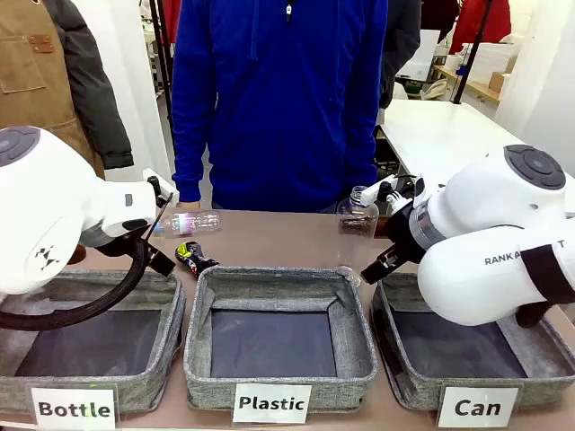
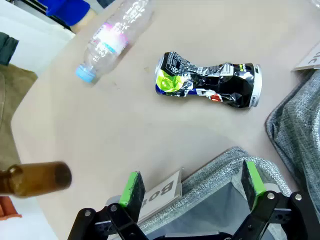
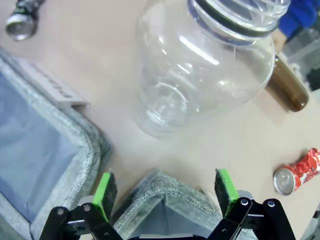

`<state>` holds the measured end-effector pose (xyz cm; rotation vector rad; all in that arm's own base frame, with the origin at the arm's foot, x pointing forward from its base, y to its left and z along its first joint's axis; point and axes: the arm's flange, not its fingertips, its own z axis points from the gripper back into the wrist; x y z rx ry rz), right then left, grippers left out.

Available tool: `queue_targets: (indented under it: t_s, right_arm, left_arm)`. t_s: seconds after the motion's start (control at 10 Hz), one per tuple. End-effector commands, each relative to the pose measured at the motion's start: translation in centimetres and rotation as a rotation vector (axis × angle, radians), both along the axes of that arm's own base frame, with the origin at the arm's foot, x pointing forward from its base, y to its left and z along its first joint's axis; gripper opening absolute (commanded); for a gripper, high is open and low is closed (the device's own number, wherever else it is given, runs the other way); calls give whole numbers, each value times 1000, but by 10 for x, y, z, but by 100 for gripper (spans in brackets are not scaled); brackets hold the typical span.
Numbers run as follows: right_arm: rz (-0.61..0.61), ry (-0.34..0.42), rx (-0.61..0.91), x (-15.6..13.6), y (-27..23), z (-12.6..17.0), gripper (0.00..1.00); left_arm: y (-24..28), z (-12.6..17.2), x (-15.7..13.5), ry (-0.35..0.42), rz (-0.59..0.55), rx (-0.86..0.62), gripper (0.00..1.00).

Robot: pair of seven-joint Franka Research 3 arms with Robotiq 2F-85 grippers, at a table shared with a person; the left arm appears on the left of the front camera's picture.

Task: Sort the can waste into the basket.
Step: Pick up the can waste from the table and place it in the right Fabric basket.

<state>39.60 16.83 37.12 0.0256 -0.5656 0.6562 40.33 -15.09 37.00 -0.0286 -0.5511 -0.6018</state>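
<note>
A crushed black can point(image 2: 210, 85) with green-yellow-red print lies on the table beyond my open left gripper point(image 2: 192, 187), also seen as the black can point(image 1: 193, 256) behind the baskets. A crushed red can point(image 3: 297, 172) with a silver end lies to the right of my open right gripper point(image 3: 165, 192). The right gripper hangs over the far corner of the Can basket point(image 3: 165, 182). That Can basket point(image 1: 395, 364) stands at the front right. Both grippers hold nothing. My left gripper point(image 1: 160, 260) and right gripper point(image 1: 377, 268) hover at the baskets' far rims.
A clear plastic bottle point(image 1: 189, 222) lies by the black can. Another clear bottle point(image 3: 200, 75) stands just beyond the right gripper. Brown bottles point(image 2: 35, 180) point(image 3: 287, 87) lie nearby. The Bottle basket point(image 1: 171, 314) and Plastic basket point(image 1: 359, 323) stand in front. A person in blue point(image 1: 278, 99) stands across.
</note>
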Motion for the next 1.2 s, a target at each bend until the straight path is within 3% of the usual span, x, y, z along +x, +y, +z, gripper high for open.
queue_targets:
  t_s: [0.0, 1.1]
  right_arm:
    - [0, 0, 0, 0, 0, 0, 100]
    - [0, 0, 0, 0, 0, 0, 100]
  left_arm:
    - [0, 0, 0, 0, 0, 0, 100]
    - [0, 0, 0, 0, 0, 0, 100]
